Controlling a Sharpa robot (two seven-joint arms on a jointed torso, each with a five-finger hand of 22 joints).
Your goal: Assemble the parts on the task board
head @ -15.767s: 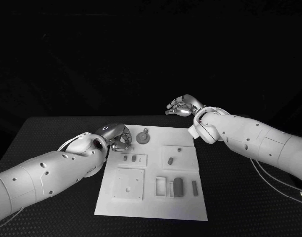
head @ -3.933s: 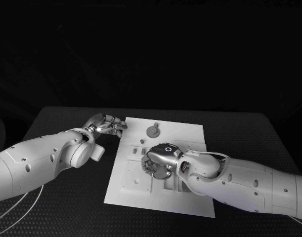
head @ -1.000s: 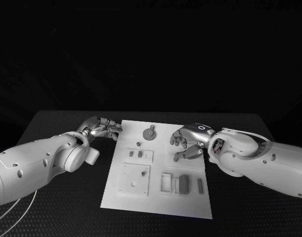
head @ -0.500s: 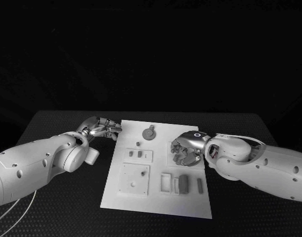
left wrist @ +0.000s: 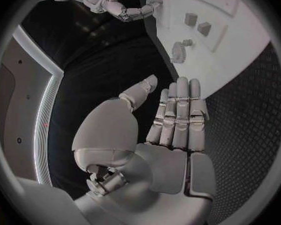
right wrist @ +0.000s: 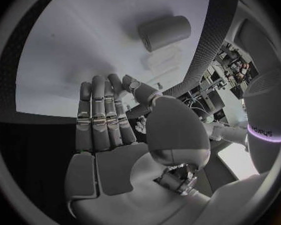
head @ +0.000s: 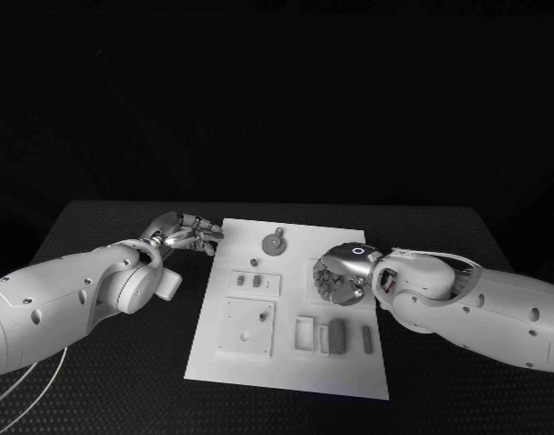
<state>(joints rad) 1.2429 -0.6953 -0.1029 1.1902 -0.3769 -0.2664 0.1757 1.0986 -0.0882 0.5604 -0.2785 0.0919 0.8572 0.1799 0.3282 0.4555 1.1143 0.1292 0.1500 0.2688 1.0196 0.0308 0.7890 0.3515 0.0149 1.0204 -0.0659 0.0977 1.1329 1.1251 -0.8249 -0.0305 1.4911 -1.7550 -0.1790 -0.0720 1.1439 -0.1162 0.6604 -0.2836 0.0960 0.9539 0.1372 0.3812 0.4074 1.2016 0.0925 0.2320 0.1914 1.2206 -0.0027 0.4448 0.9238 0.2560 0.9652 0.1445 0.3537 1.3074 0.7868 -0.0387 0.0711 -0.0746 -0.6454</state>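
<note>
Two arms flank task board (head: 290, 362), right robot hand (head: 338, 276) covering parts

One white task board (head: 225, 367) is seen at the centre of the frame on one black table (head: 93, 236). Two hands are counted: the left hand (head: 185, 231) at centre left and the right hand (head: 339, 276) at centre right. About seven small grey parts are counted, among them one round part (head: 274, 242).
</note>
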